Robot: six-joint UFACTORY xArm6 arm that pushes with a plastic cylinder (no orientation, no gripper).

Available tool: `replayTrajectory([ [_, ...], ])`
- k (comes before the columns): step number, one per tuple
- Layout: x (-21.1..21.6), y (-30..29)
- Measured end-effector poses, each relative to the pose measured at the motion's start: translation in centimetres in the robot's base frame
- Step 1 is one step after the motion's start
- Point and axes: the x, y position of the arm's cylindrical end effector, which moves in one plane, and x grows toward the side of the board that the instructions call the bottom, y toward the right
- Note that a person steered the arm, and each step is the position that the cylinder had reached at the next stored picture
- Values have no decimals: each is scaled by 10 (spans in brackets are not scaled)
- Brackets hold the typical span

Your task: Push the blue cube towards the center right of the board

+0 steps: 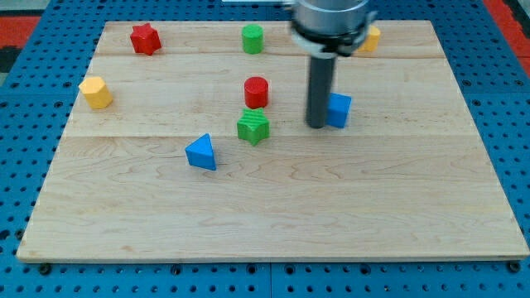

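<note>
My tip: my tip point(317, 125) sat on the board, touching the left side of the blue cube.
Jaws: there were none to see, only a straight dark rod, so nothing was grabbed or let go.
Blue cube: the blue cube point(339, 110) was a bit right of the middle of the board, closer to the top edge than the bottom edge.
Green star: the green star block point(253, 127) was left of my tip, near the middle.
Red cylinder: the red cylinder point(257, 91) stood just above the green star block.
Blue triangle: the blue triangle point(201, 153) lay lower and more to the left.
Green cylinder: the green cylinder point(252, 39) was by the top edge.
Red star: the red star point(145, 39) was near the top left corner.
Yellow blocks: one yellow block point(96, 92) was by the left edge; another yellow block point(370, 38) was by the top edge, partly hidden behind the arm.
Board: the wooden board point(273, 223) lay on a blue mat point(513, 99).
</note>
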Motion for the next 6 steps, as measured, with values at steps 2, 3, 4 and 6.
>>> replayTrajectory([
  [2,-33,-27],
  [3,-27,33],
  [4,-24,40],
  [6,-55,-8],
])
